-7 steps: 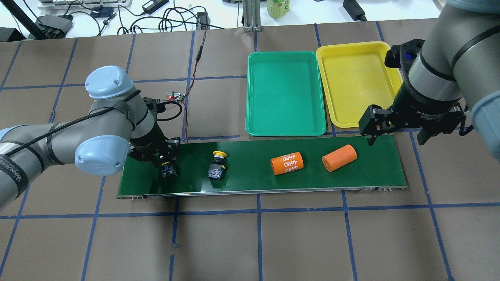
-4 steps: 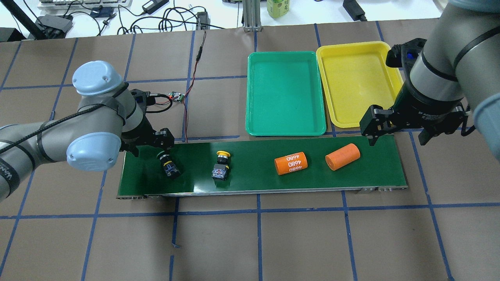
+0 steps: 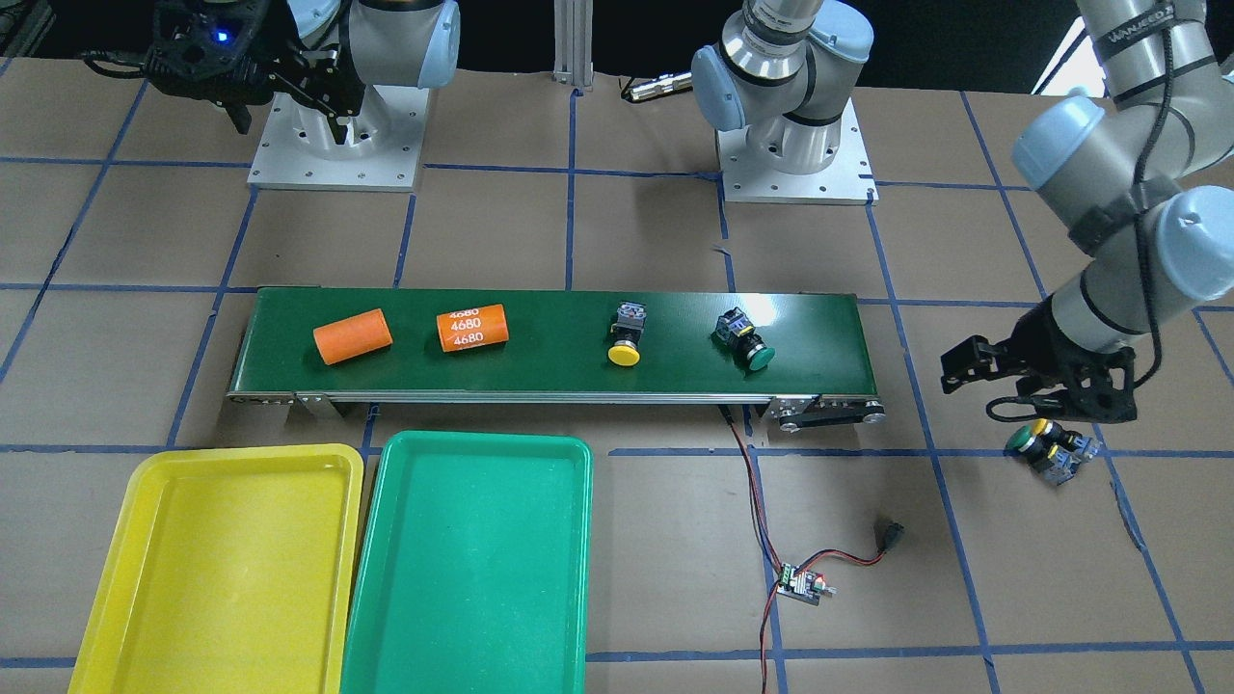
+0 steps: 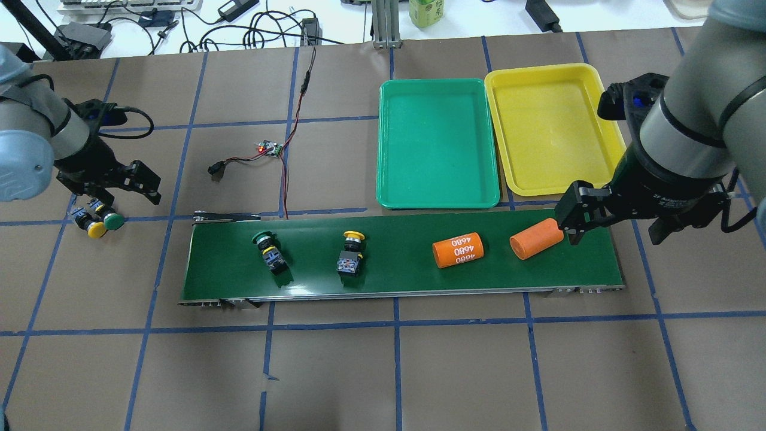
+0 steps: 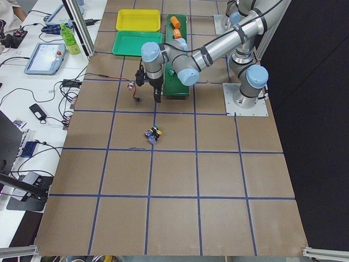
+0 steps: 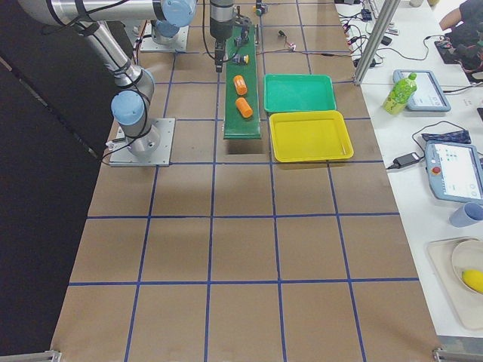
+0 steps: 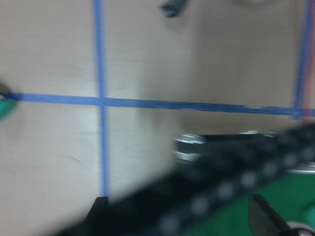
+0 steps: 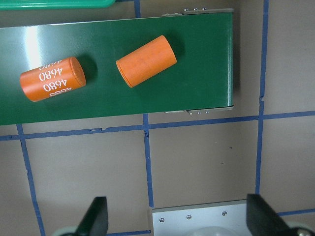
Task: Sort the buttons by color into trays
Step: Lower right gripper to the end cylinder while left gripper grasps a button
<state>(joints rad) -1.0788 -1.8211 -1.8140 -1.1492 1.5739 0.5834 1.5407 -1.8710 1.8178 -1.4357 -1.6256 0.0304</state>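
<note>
Overhead exterior: a long dark-green conveyor belt (image 4: 395, 278) ran left to right across the brown paper-covered table (image 4: 383, 371). Two small black-bodied push-button switches lay on their sides on the belt's left half, well apart: the green-capped belt button (image 4: 270, 251) nearer the left end, the yellow-capped belt button (image 4: 350, 254) nearer the middle. Two more switches sat off the belt, on the table past its left end, pressed together: the yellow-capped table button (image 4: 94, 229) and the green-capped table button (image 4: 112, 222). All four were outside both trays. The left gripper (image 4: 118, 196) hovered just beside that pair, jaws spread, gripping nothing; its wrist view was too blurred to add more. The right gripper (image 4: 615, 230) hung over the belt's right end, jaws released, nothing between them; the right wrist view showed its fingertips (image 8: 96, 219) far apart. A plain orange cylinder (image 4: 536, 238) and an orange cylinder marked 4680 (image 4: 458, 250) lay on the belt's right half. The shallow teal-green plastic tray (image 4: 438, 143) and the bright yellow plastic tray (image 4: 547, 129) sat side by side just beyond the belt. A small circuit board (image 4: 269, 148) with red and black wires lay behind the belt's left part
</note>
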